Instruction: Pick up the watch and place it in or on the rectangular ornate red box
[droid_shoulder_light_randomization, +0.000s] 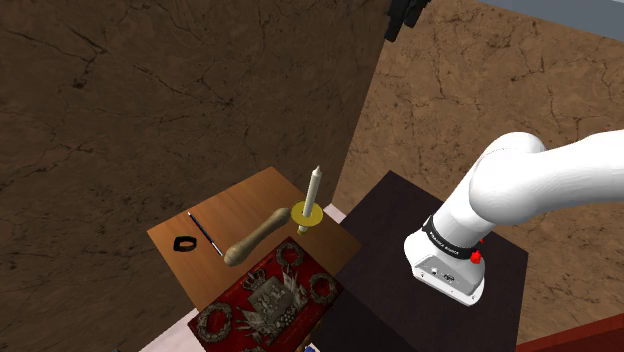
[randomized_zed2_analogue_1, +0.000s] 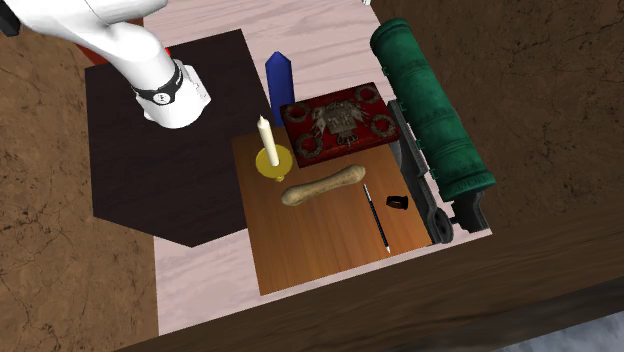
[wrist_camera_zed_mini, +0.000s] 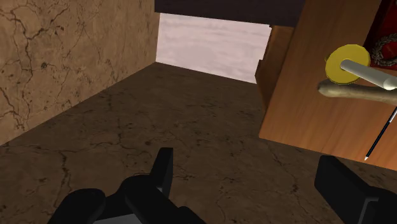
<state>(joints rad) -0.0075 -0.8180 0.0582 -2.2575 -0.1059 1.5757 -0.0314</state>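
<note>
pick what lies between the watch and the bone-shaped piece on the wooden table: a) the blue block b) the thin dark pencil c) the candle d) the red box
b, the thin dark pencil lies between the watch and the bone-shaped piece, apart from both.

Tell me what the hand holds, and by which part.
Nothing. The hand is open and empty; the watch lies on the brown table.
</note>
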